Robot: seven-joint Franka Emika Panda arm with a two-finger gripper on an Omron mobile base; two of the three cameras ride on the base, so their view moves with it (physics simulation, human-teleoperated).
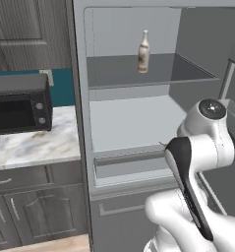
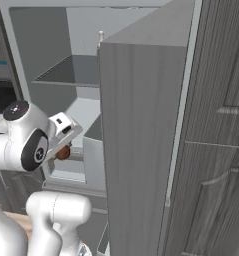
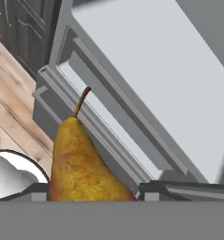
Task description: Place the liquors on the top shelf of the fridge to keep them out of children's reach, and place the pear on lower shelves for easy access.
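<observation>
Now the brown-orange, teardrop-shaped pear (image 3: 80,164) sits upright between the two dark finger tips of the white arm's tool (image 3: 92,194), its thin stem pointing up, and the tool is clamped on it. From the right base view the fruit shows as a small orange spot (image 2: 64,152) under the white hand, just in front of the open tall grey fridge (image 1: 82,74) and level with its lower part. Beyond the pear, the hand view looks onto the pale white-grey lower shelf (image 3: 146,61) and the drawer front (image 3: 104,126) below it, with a strip of light wooden floor (image 3: 10,98) to one side. Higher inside, a pale slim-necked bottle with a brownish label (image 1: 144,51) stands upright on the dark grey top shelf (image 1: 114,74), toward its middle. Left of the fridge, a black microwave (image 1: 18,106) rests on a marbled white counter (image 1: 35,142) above dark grey cabinet doors (image 1: 35,211). Whether the pear touches the shelf edge cannot be told.
</observation>
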